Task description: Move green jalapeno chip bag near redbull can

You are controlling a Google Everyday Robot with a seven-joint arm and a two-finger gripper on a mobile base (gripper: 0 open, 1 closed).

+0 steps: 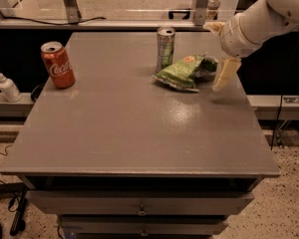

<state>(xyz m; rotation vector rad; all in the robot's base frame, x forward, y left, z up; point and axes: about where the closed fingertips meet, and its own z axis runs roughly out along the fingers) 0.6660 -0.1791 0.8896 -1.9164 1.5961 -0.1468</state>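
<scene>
The green jalapeno chip bag (pixel 182 71) lies crumpled on the grey table (pixel 134 133), at the back right. The redbull can (pixel 165 48), tall and silver-grey, stands upright just left of and behind it, touching or almost touching the bag. My gripper (pixel 219 51) is just right of the bag's right end, open. One pale finger (pixel 225 73) points down toward the table and the other (pixel 214 28) sits higher. It holds nothing.
A red Coca-Cola can (pixel 56 63) stands at the table's left edge. A small white pump bottle (pixel 7 86) stands on a low ledge left of the table. Drawers sit under the table's front. A rail and posts run behind the table.
</scene>
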